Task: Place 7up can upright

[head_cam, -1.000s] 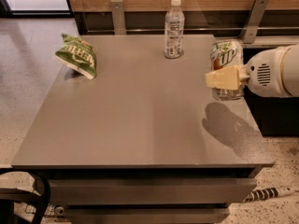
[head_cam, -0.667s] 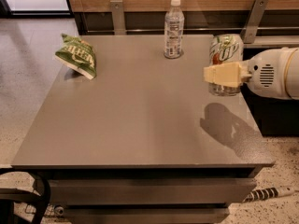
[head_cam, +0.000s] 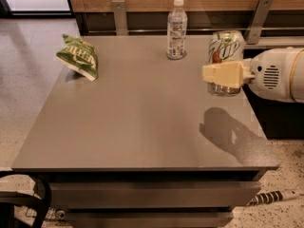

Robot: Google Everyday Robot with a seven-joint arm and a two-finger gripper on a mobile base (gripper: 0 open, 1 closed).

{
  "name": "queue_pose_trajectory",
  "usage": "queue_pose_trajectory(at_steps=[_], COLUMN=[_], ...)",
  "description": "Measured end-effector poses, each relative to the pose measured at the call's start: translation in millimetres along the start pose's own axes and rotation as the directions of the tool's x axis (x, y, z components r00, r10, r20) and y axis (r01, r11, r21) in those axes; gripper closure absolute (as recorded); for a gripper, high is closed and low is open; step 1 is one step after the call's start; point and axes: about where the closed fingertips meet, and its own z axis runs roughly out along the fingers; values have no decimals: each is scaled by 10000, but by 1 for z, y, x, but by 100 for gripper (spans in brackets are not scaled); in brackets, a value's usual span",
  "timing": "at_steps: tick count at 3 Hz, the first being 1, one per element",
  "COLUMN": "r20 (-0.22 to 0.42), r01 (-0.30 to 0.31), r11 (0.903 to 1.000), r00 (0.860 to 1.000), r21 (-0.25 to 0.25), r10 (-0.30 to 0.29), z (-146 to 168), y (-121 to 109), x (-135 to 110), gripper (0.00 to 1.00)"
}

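In the camera view, the gripper (head_cam: 214,74) is seen over the right side of the grey worktop (head_cam: 133,122), carried on a white arm (head_cam: 278,75) that enters from the right edge; it is closed around the 7up can (head_cam: 227,45), one pale finger laid across the can's lower front; the can is held upright, logo facing out, its base clear of the surface; a dark shadow (head_cam: 228,133) is cast on the worktop below; a clear plastic bottle (head_cam: 176,30) is stood left of the can, near the back edge; a green snack bag (head_cam: 78,57) is spotted at the far left corner, well apart.
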Motion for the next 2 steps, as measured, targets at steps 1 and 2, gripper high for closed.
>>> queue_pose_trajectory(at_steps=[1,2], r20=[343,1830], r01=[359,135], r11=[9993,9998], r00=[9988,9831], r21=[-50,-156], r10=[-357,-104], z=[1,7], y=[2,-15], x=[-3,-19], gripper=[100,100])
